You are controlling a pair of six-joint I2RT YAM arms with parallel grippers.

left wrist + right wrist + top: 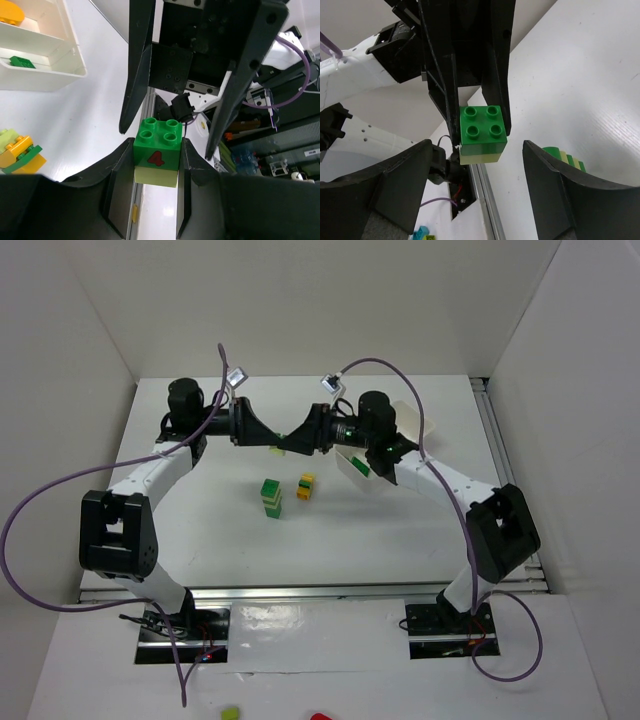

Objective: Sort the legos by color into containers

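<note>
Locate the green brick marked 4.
The green brick is clamped in the left hand, stacked on a pale brick, over the table's far centre in the top view, facing the open right hand.

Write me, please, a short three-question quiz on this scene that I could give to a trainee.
1. True or false: the left arm's fingers are shut on a bright green studded plastic brick that sits on a pale yellow-green plastic brick.
2. The right arm's fingers are: A) shut on the green brick; B) open, one on each side of it without touching; C) lying flat on the table.
3. Fill in: the red mark on the green brick's side is the numeral ___.
Key: 1 true; 2 B; 3 four.
</note>
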